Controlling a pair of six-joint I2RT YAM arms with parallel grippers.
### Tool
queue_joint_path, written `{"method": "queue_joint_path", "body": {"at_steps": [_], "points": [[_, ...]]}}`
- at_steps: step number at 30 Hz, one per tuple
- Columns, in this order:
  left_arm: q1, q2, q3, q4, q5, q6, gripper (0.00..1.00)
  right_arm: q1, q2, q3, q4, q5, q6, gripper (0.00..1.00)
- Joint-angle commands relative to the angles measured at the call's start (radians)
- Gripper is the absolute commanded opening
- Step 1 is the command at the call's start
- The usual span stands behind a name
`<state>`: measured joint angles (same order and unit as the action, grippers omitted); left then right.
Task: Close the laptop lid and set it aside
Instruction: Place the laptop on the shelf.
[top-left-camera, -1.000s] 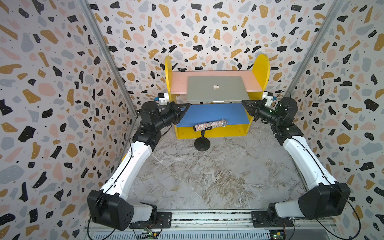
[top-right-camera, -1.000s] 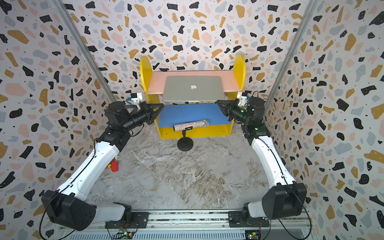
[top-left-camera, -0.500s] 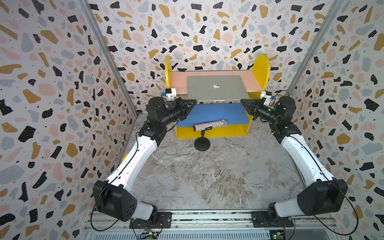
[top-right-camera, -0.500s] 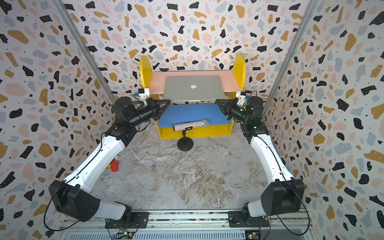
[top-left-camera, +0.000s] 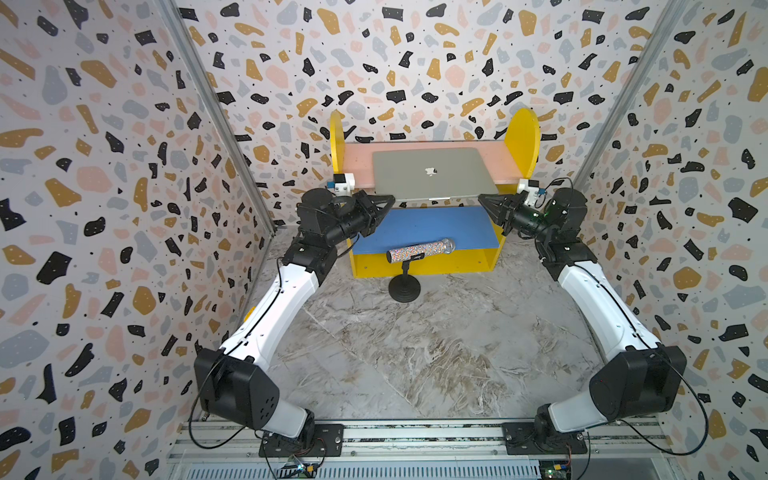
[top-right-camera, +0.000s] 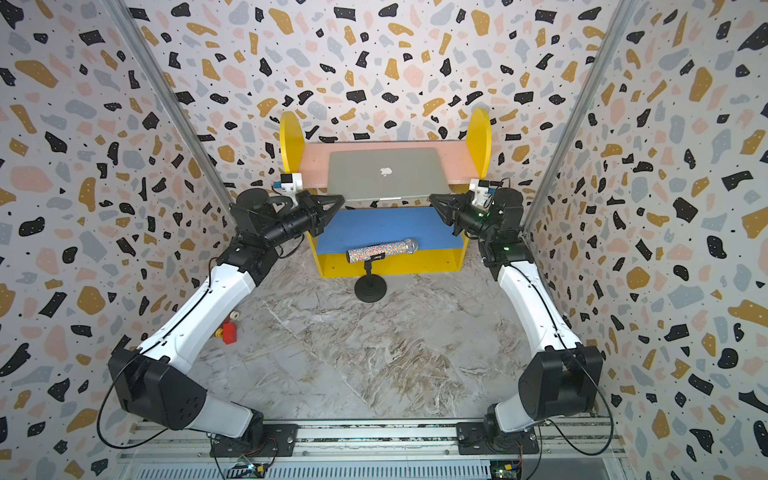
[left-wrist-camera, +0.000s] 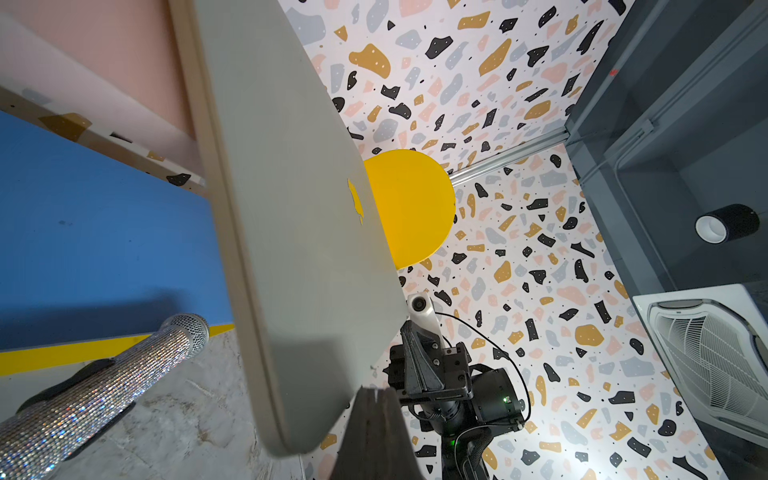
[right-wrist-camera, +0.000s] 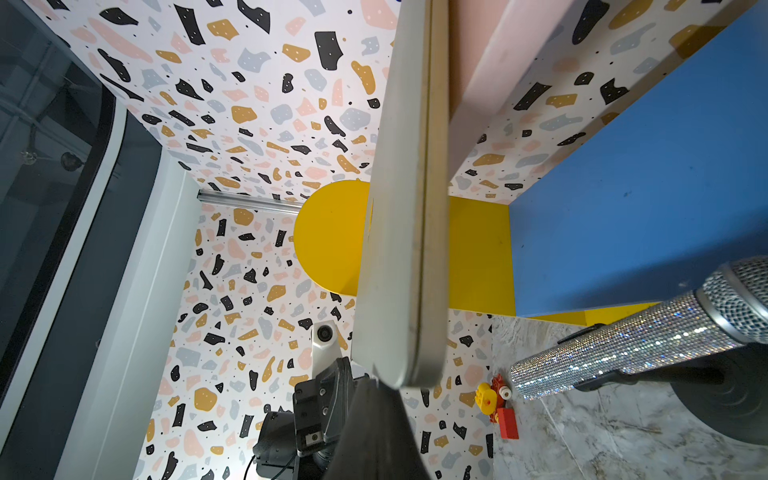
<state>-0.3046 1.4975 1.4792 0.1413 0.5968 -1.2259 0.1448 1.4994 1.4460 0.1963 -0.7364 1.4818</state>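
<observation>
Mostly done, I judge — laptop lid (top-left-camera: 432, 171) down, on pink shelf (top-left-camera: 357, 160); left gripper (top-left-camera: 387, 202), right gripper (top-left-camera: 483, 200) both pinched together, holding nothing.

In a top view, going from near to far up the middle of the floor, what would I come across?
Black microphone stand base → glitter microphone → blue shelf → closed laptop → terrazzo back wall.

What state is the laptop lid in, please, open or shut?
Shut: the laptop lid lies flat, logo up, on the pink shelf; the right wrist view shows just a thin seam against the base.
</observation>
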Motion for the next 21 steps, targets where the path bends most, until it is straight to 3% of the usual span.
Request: {"method": "queue_joint_path", "body": {"at_steps": [1,15,21], "points": [[0.0,0.019,0.051,0.04,-0.001,0.013,0.0,-0.002,0.003,0.055,0.045,-0.003,0.011,0.0],[0.019,0.067,0.095,0.043,0.017,0.024,0.0,-0.002,0.025,0.068,0.052,-0.005,0.02,0.0],[0.018,0.012,0.093,0.003,0.044,0.11,0.0,-0.003,0.024,0.067,0.052,-0.006,0.019,0.0]]}}
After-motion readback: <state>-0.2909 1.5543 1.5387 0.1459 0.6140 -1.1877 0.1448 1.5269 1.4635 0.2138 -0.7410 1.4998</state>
